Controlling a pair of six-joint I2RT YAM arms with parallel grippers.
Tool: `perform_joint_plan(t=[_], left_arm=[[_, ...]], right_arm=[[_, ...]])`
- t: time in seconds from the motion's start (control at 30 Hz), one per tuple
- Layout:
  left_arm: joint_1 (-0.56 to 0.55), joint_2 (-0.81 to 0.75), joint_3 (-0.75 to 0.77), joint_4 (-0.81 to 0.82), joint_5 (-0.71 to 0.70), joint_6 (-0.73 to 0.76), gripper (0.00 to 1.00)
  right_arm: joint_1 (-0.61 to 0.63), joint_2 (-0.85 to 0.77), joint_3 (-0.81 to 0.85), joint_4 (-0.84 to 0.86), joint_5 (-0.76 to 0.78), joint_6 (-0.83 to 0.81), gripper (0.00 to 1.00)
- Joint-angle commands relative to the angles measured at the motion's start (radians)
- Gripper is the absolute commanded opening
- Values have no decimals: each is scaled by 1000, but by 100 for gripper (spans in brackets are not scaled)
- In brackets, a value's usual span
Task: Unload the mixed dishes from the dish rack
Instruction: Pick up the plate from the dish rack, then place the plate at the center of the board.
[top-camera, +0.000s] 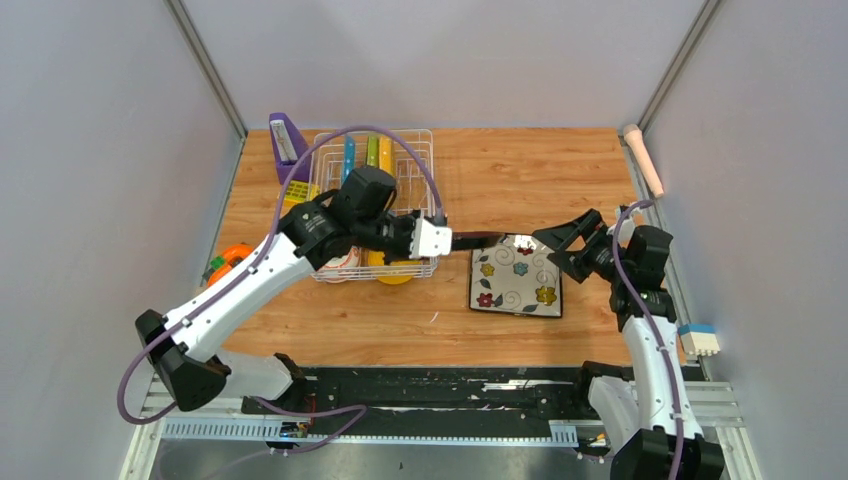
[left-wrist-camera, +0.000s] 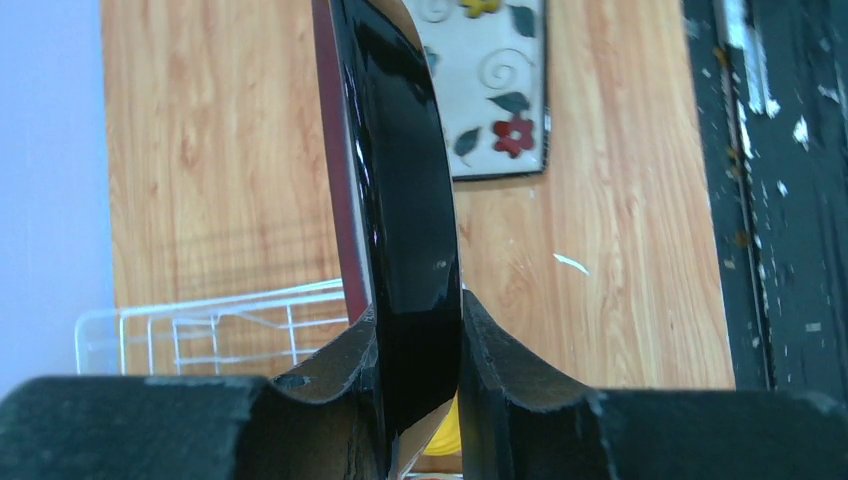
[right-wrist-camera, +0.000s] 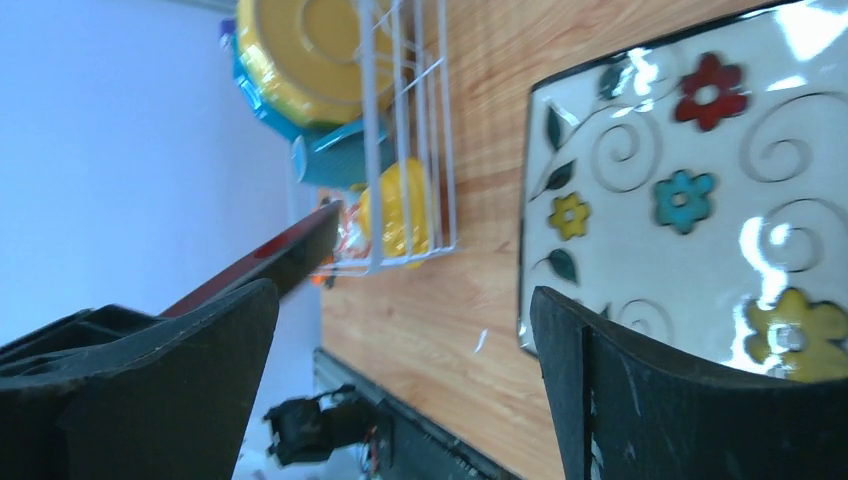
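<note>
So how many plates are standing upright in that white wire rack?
3: a blue plate, a green plate and a yellow plate, side by side at the far end of the dish rack. The left arm covers the near part, so more may be hidden.

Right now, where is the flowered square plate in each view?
Top external: flowered square plate flat on the table, right of centre.
Left wrist: top edge, behind the held black plate.
Right wrist: right half.
Shared landmark: white dish rack.
</note>
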Motion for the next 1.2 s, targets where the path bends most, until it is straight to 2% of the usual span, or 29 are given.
perform_joint_plan(t=[0.0,0.1,0.27,0.37,0.53,0.63,0.77,1.17], left_arm=[[-64,-107,-35,48,48,319,0],[-112,-123,-76,37,3,408,0],[-159,-130,-101,55,-68,463,0],[-174,-133,-108,59,-86,487,0],[-187,-147,-132,43,-93,567,0],[-188,-157,-143,31,-91,594,0],[-193,-175,-154,34,-95,592,0],[-219,-181,-224,185,-115,581,0]], right_arm=[[2,36,94,17,-242,74,100],[5,52,126,-13,-301,100,100],[36,74,108,-37,-367,142,100],[91,114,86,-73,-391,133,99],[261,201,90,-87,-382,118,97],[304,253,97,-89,-420,125,94],[342,265,82,-81,-379,157,90],[425,150,-101,223,-304,490,74]])
